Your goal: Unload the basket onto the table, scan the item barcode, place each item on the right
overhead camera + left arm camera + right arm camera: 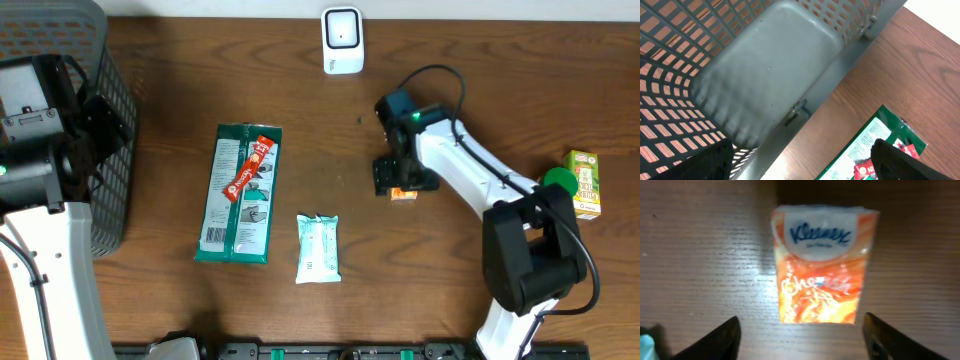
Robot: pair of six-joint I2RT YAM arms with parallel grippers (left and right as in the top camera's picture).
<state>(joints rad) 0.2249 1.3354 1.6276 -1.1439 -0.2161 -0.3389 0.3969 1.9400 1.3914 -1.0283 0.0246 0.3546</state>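
An orange Kleenex tissue pack (822, 265) lies flat on the wooden table, logo side up. My right gripper (802, 342) hovers just above it, open, with its dark fingertips (715, 340) wide apart on either side and nothing between them. From overhead, the right gripper (398, 172) covers most of the pack (404, 196). The white barcode scanner (342, 40) stands at the back edge. My left gripper (800, 167) is open and empty, beside the grey basket (775, 75).
A green flat package (238, 193) with a red stick pack (248, 167) on it lies left of centre. In front of them is a white-green tissue pack (318, 248). A green juice box (583, 183) stands at the right. The basket (105, 70) fills the back left corner.
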